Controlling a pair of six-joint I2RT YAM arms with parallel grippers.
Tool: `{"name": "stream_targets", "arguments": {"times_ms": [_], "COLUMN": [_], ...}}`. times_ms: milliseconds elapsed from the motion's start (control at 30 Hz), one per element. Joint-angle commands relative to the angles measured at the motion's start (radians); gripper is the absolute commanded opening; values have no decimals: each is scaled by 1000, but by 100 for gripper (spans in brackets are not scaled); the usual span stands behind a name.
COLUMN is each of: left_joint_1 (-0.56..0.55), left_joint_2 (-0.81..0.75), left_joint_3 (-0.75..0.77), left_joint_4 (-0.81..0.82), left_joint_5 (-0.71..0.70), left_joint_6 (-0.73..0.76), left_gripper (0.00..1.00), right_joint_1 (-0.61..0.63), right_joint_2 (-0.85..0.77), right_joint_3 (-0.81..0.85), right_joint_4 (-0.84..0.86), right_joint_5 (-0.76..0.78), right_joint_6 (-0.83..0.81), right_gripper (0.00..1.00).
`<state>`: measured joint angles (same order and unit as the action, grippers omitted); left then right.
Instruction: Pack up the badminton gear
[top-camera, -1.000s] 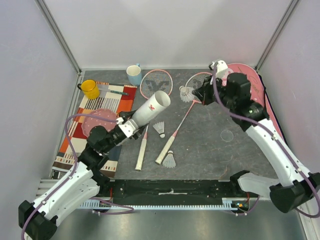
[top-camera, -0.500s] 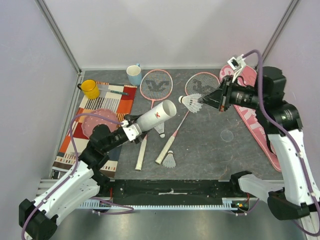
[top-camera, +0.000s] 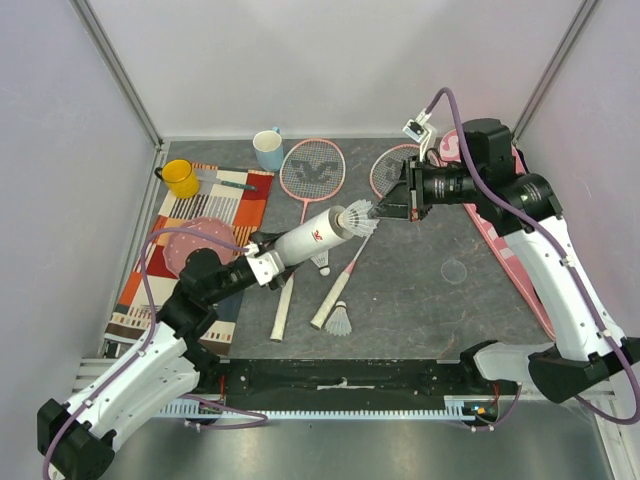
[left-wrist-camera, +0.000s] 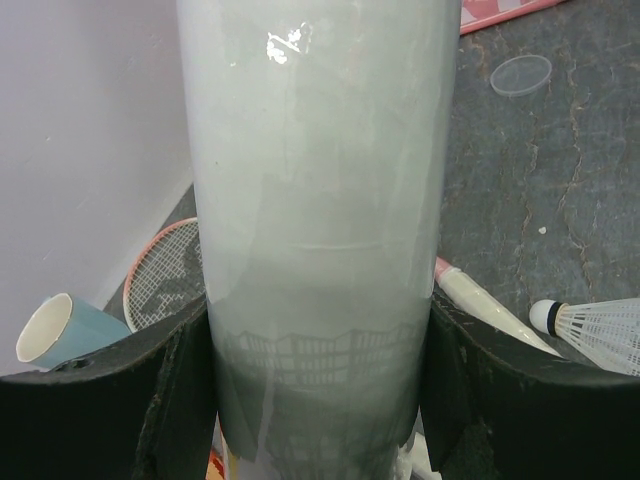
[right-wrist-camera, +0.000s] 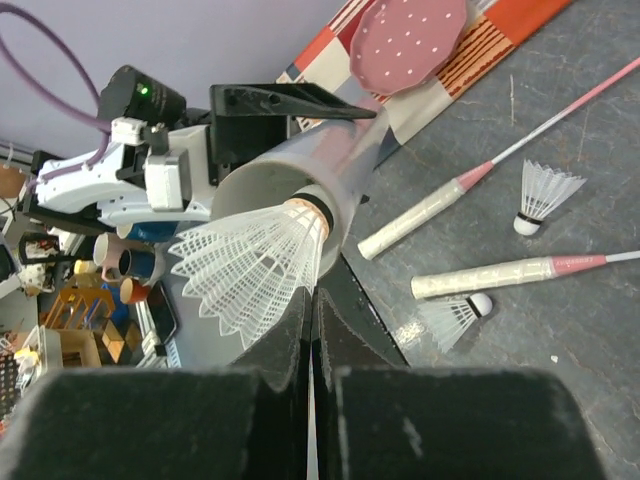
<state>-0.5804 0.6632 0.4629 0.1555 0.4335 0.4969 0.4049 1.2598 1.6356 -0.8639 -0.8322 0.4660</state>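
Observation:
My left gripper (top-camera: 262, 262) is closed around the long white tube (top-camera: 315, 234) and holds it tilted off the table, mouth to the right; the tube (left-wrist-camera: 320, 200) fills the gap between the black fingers (left-wrist-camera: 180, 400). My right gripper (top-camera: 385, 212) is shut on the feather skirt of a shuttlecock (top-camera: 357, 215), whose cork sits in the tube mouth (right-wrist-camera: 300, 170). Two more shuttlecocks (top-camera: 338, 320) (top-camera: 320, 262) lie by the two pink rackets (top-camera: 312, 166) (top-camera: 392, 170). The pink bag (top-camera: 503, 250) lies at the right, partly under my right arm.
At the left lies a striped mat (top-camera: 190, 230) with a pink plate (top-camera: 200, 240) and cutlery. On its back left corner stands a yellow mug (top-camera: 181, 178), and behind it to the right a blue mug (top-camera: 268, 150). A clear round lid (top-camera: 455, 270) rests on the grey table, right of the rackets.
My right arm swung left, carrying the shuttlecock from near the bag to the tube's mouth. My left arm tipped the tube lower and toward it.

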Motion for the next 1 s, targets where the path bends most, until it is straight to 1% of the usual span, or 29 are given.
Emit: {"name": "stream_targets", "arguments": {"times_ms": [0, 100, 167, 233, 300, 333, 367, 400, 433, 467, 500, 533, 567, 600, 633, 700, 733, 767, 800, 833, 867, 900, 933, 967], "left_joint_1": [-1, -1, -1, -1, -1, -1, -1, -1, -1, -1, -1, -1, -1, -1, -1, -1, -1, -1, -1, -1, -1, -1, -1, -1], "left_joint_2": [-27, -20, -14, -11, -13, -16, -14, -14, -16, -17, -19, -20, -22, -22, -22, -24, -27, -30, -36, -49, -57, -65, -80, -86], "left_joint_3": [46, 51, 56, 57, 59, 60, 60, 60, 60, 60, 60, 60, 59, 59, 59, 63, 66, 66, 65, 60, 59, 56, 49, 45], "left_joint_4": [45, 46, 42, 39, 39, 39, 39, 41, 38, 39, 41, 48, 52, 53, 55, 61, 67, 81, 87, 95, 102, 119, 127, 134], "left_joint_5": [31, 48, 59, 62, 59, 59, 60, 59, 60, 57, 54, 48, 45, 40, 30, 2, -37, -58, -77, -123, -145, -166, -205, -222], "left_joint_6": [45, 37, 34, 32, 28, 26, 22, 19, 19, 17, 15, 9, 8, 8, 3, -9, -21, -24, -24, -24, -23, -24, -26, -26], "left_gripper": [39, 39, 39, 39, 39, 39, 39, 39, 39, 39, 39, 39, 39, 39, 39, 39, 38, 38, 38, 38, 38, 38, 38, 38], "right_joint_1": [12, 54, 95, 123, 141, 144, 150, 150, 149, 137, 123, 100, 51, 28, 6, -53, -90, -113, -133, -165, -173, -172, -167, -155], "right_joint_2": [16, 61, 98, 110, 124, 125, 128, 125, 115, 109, 101, 77, 63, 43, 0, -43, -72, -82, -82, -70, -53, -27, 46, 88], "right_joint_3": [89, 111, 135, 159, 173, 178, 188, 193, 201, 219, 224, 224, 202, 182, 161, 87, 55, -15, -57, -106, -200, -241, -272, -313], "right_joint_4": [-32, -61, -107, -118, -116, -116, -118, -119, -122, -127, -121, -107, -83, -8, 29, 118, 144, 166, 222, 256, 288, 337, 357, 376], "right_joint_5": [22, 42, 68, 113, 140, 157, 178, 205, 276, 318, 355, 382, 378, 377, 378, 471, 505, 556, 565, 565, 567, 567, 552, 538], "right_joint_6": [-27, -52, -82, -92, -92, -92, -105, -115, -127, -138, -136, -127, -109, -69, -43, 0, 47, 69, 98, 156, 195, 226, 250, 281], "right_gripper": [0, 0, 2, 6, 15, 21, 34, 42, 50, 67, 75, 80, 83, 84, 84, 90, 92, 95, 95, 95, 94, 92, 89, 89]}}
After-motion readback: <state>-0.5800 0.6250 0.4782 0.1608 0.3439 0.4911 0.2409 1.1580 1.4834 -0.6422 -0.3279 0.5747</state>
